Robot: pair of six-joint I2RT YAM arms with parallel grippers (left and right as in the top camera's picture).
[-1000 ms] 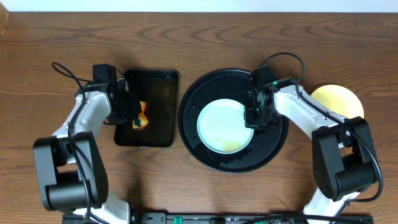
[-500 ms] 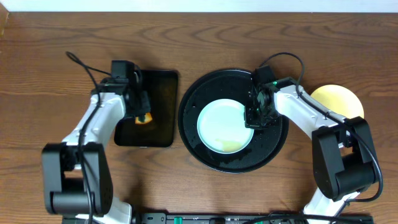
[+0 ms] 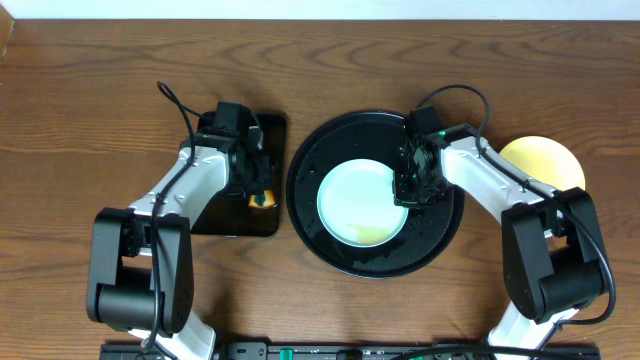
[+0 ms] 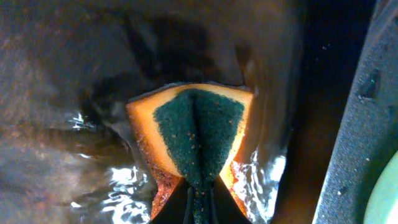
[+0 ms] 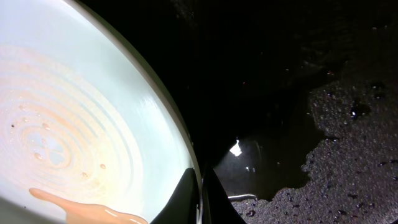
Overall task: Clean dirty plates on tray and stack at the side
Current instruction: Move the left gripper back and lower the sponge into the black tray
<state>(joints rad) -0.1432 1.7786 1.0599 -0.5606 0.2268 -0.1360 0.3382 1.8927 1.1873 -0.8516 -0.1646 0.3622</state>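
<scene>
Overhead: mid-counter, the right gripper [image 3: 409, 188] pinches the mint plate [image 3: 355, 205] on the round tray [image 3: 303, 160]. A yellow plate [image 3: 545, 160] lies near the right edge.

Left wrist: the left gripper [image 4: 198, 202] is clamped on a folded sponge [image 4: 196, 134] over the wet rectangular tray [image 4: 62, 93].

Right wrist: the jaws are closed thin on the plate's rim. A firm hold there would steady the plate for scrubbing the brown film [image 5: 68, 202].
</scene>
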